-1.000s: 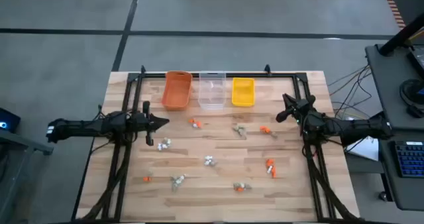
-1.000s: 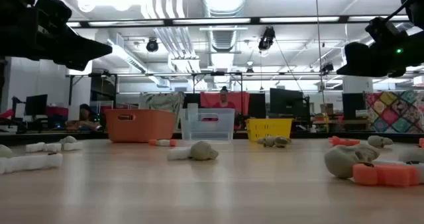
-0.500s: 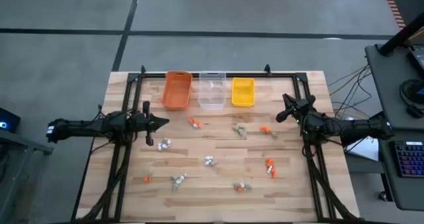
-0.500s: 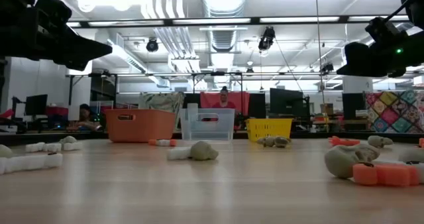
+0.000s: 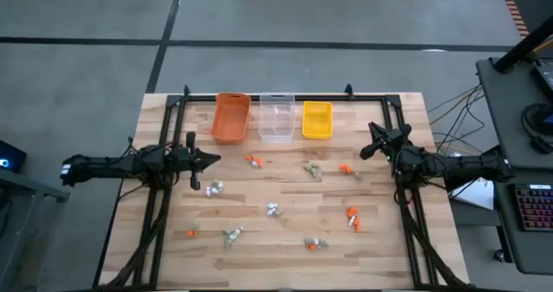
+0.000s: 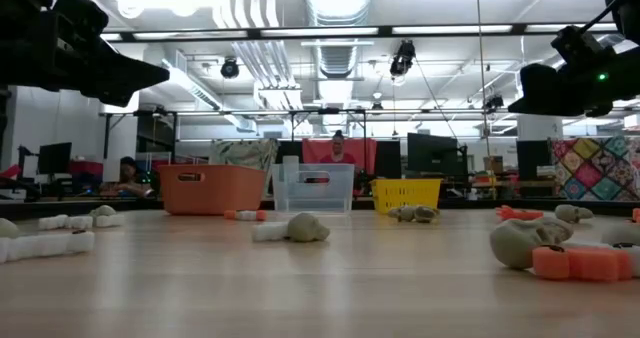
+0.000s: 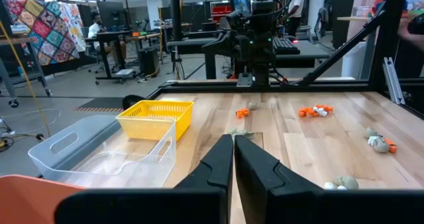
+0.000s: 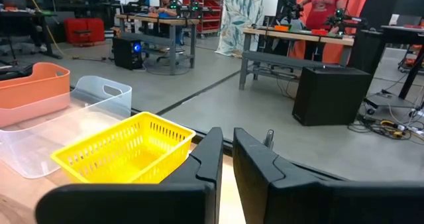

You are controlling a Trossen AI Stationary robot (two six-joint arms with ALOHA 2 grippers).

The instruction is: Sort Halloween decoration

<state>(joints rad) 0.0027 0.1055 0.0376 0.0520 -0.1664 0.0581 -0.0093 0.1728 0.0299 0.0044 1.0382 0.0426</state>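
We find sorting not yet begun. The trinkets [image 5: 273, 209] lie scattered across the table [image 5: 380, 249], orange, white and grey-tan mixed, all in front of the three bins along the far edge: orange bin [image 5: 231, 117], clear bin [image 5: 276, 117], yellow bin [image 5: 317, 119]. As far as we can see, the bins hold nothing.

The left gripper [image 5: 210, 160] hangs above the table's left side, fingers together and holding nothing, pointed toward the middle. The right gripper [image 5: 366, 151] hangs above the right side near the yellow bin; its fingers stand all but together, a narrow slit between them in its wrist view, nothing held.

We judge the step in hand to be the first pick. The nearest candidates are the orange piece [image 5: 252, 161] near the left gripper and the orange piece [image 5: 346, 168] just beside the right. The next move calls for opening the fingers, descending squarely over one small piece, and clamping without nudging its neighbours, then carrying it to the matching bin.
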